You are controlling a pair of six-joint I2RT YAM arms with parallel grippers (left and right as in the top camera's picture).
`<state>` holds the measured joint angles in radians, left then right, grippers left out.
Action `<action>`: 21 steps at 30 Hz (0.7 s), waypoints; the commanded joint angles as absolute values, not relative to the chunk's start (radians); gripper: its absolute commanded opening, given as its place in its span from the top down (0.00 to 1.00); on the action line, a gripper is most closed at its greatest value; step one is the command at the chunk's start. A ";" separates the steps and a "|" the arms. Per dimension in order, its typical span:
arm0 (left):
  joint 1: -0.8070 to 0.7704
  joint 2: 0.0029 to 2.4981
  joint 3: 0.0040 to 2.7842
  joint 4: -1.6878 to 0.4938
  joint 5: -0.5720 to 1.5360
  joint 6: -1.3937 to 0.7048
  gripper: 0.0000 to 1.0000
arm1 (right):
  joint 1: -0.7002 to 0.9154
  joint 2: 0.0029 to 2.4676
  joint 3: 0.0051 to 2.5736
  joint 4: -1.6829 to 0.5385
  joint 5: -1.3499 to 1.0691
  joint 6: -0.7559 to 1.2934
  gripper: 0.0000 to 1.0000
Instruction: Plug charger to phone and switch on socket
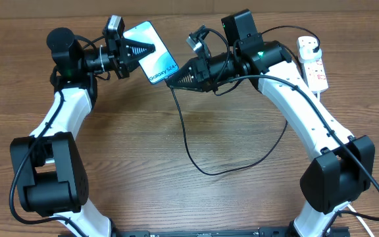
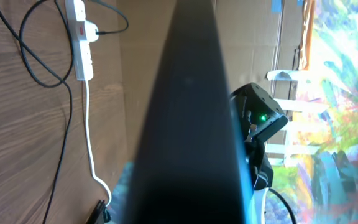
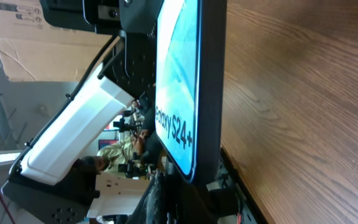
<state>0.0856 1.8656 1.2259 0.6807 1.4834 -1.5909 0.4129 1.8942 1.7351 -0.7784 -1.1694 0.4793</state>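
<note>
The phone (image 1: 152,59), with a light blue screen and "Galaxy" lettering, is held off the table by my left gripper (image 1: 134,51), which is shut across its middle. My right gripper (image 1: 175,78) is shut on the charger's connector tip, right at the phone's lower short edge. The black charger cable (image 1: 191,153) hangs from there, loops over the table and rises to its plug (image 1: 310,45) in the white socket strip (image 1: 314,66) at the far right. In the left wrist view the phone's dark edge (image 2: 191,124) hides the fingers. The right wrist view shows the screen (image 3: 180,81) just above the fingers (image 3: 188,199); the connector is hidden.
The strip also shows in the left wrist view (image 2: 81,43), with its thick white cord (image 2: 91,149) trailing off and black cable loops (image 2: 36,62) beside it. Both arms reach in over the back of the wooden table (image 1: 143,138). Cardboard boxes stand behind.
</note>
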 commanded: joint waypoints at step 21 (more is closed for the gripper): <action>0.044 1.865 1.237 0.690 1.581 -1.569 0.96 | 0.419 1.861 1.768 -0.704 -1.105 0.528 0.96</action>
